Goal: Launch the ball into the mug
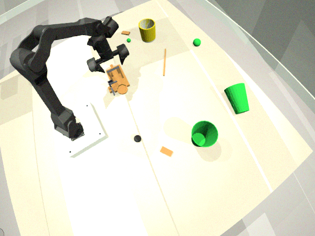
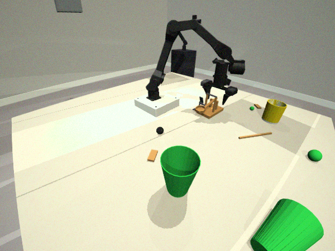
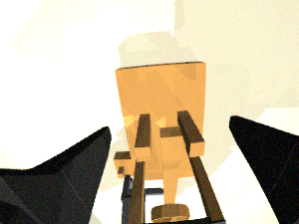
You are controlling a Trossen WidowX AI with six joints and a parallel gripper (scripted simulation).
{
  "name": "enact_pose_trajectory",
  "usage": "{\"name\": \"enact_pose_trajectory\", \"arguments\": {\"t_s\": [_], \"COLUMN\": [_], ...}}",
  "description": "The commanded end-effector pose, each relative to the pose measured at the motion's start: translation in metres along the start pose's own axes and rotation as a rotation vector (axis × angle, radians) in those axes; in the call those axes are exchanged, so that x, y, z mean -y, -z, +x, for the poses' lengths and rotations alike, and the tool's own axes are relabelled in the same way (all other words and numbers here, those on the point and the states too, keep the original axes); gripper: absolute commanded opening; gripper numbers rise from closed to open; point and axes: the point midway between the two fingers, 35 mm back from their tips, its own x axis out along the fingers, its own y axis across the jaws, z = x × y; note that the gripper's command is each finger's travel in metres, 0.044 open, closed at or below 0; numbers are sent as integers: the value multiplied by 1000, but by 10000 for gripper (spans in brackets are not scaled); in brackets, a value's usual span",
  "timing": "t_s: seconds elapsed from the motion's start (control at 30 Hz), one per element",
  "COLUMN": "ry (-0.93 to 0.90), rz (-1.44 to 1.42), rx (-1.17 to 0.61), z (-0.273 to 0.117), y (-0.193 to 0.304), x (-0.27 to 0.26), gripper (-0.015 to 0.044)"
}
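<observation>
The orange catapult [image 1: 122, 76] [image 2: 209, 112] [image 3: 159, 90] stands on the table, its round cup [image 1: 122, 89] [image 2: 200, 109] empty. My gripper [image 1: 113, 68] [image 2: 215, 99] [image 3: 170, 126] is open and empty, pointing down just above the catapult's frame, with one finger to each side. The yellow mug [image 1: 148, 34] [image 2: 272, 112] stands upright beyond the catapult. A black ball [image 1: 137, 138] [image 2: 159, 130], a small green ball [image 1: 128, 40] [image 2: 252, 108] and a larger green ball [image 1: 197, 42] [image 2: 314, 155] lie on the table.
A green cup [image 1: 210, 131] [image 2: 178, 184] stands upright; another green cup [image 1: 237, 98] [image 2: 290, 226] lies on its side. A thin stick [image 1: 164, 63] [image 2: 254, 135] lies near the mug. One small orange block [image 1: 166, 151] [image 2: 152, 155] is near the upright cup, another block [image 1: 125, 32] [image 2: 257, 106] near the mug.
</observation>
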Motion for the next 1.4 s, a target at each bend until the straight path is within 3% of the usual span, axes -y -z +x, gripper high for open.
{"name": "enact_pose_trajectory", "arguments": {"t_s": [0.0,0.47,0.83,1.03,1.17,1.37], "ry": [-8,-8,-4,-4,-6,-7], "rz": [3,3,0,0,0,6], "rx": [-11,-11,-4,-4,-4,-4], "z": [11,23,20,20,-19,-30], "y": [2,3,1,1,0,1], "x": [-2,-3,-2,-2,-1,-2], "gripper": [440,440,151,111,6,0]}}
